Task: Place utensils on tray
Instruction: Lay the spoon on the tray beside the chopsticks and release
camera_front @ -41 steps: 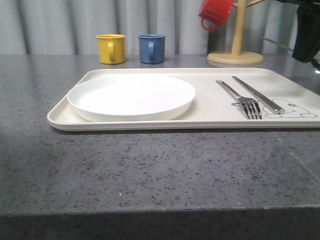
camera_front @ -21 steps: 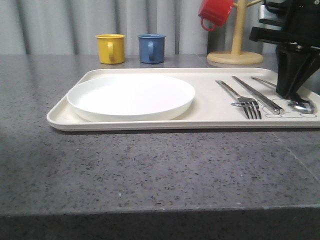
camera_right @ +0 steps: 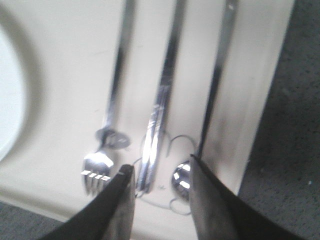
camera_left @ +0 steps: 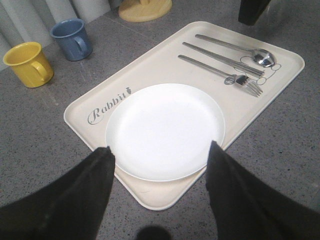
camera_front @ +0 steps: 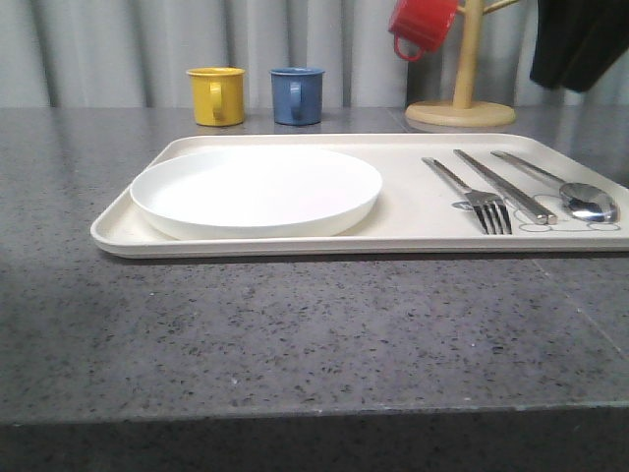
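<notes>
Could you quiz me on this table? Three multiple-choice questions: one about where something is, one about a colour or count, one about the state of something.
1. Where does the spoon lie on the tray?
A. left of the plate
B. right of the knife
C. between fork and knife

2. How many mugs stand on the table behind the tray?
A. two
B. four
C. none

3. What is the right gripper doing?
A. clamping the fork
B. open, holding nothing
C. shut on the spoon

Answers:
1 B: the front view shows fork, knife, then spoon from left to right, all right of the plate.
2 A: a yellow mug and a blue mug.
3 B: its fingers are apart above the utensils, nothing between them.
</notes>
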Tool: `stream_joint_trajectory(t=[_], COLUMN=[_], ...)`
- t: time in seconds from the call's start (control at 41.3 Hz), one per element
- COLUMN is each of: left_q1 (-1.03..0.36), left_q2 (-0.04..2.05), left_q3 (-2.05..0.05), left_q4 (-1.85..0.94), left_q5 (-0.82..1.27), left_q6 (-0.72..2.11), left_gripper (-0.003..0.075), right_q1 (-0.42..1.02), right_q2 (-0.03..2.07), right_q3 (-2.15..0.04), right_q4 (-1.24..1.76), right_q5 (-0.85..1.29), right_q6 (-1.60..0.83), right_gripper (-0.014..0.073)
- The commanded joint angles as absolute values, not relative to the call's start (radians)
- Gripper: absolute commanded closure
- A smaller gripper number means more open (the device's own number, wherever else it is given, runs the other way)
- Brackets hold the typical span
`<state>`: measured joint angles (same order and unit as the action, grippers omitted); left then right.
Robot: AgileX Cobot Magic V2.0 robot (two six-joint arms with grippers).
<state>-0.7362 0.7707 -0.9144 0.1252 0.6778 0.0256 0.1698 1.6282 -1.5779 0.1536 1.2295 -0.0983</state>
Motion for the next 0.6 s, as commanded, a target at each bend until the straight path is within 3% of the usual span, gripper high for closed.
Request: stream_joint_trajectory(t=[0.0,0.218,0.581], left_q1=[-0.744,-0.744,-0.744], left_q2=[0.768,0.768,0.768], left_q3=[-0.943,-0.943,-0.943], left_q4=[0.123,0.123,0.123], left_q5=[0.598,0.598,0.598], left_q6=[0.016,0.016,0.016], left_gripper=[0.0312,0.0312,0.0312], right_q1=[0.244,0.389,0.391], right_q2=[1.456,1.134,0.569], right_q3=[-1.529,-1.294,-0.961], right_q4=[0.154,0.154,0.1], right_q5=[1.234,1.075,0.896], right_q6=[-0.138,-0.167,-0.167], right_gripper=[0.0293,0.0293,0.0293])
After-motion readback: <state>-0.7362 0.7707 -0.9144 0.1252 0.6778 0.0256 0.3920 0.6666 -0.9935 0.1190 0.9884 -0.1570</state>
